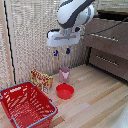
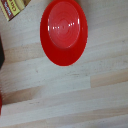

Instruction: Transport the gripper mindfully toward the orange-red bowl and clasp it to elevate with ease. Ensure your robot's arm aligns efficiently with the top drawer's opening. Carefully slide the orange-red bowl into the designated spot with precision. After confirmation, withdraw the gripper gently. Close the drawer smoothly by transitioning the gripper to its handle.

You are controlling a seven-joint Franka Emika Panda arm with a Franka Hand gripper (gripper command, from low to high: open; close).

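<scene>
Orange-red bowl [image 1: 64, 91]: one, upright on the wooden floor [image 1: 95, 105], empty; in the wrist view [image 2: 64, 32] it shows a bare round interior.
Gripper [image 1: 62, 51]: one, hanging well above the bowl, blue-tipped fingers [image 1: 55, 52] spread apart, pinching nothing.
Robot's arm [image 1: 75, 12]: one, white, reaching in from above.
Pink cup [image 1: 64, 75]: one, just behind the bowl; contents cannot be told.
Red shopping basket [image 1: 20, 112]: one, at the exterior view's left, nothing seen inside.
Yellow snack packet [image 1: 42, 80]: one, beside the basket.
Dresser drawers: two visible, each with one silver handle; top drawer [image 1: 107, 31], its handle [image 1: 104, 35].
</scene>
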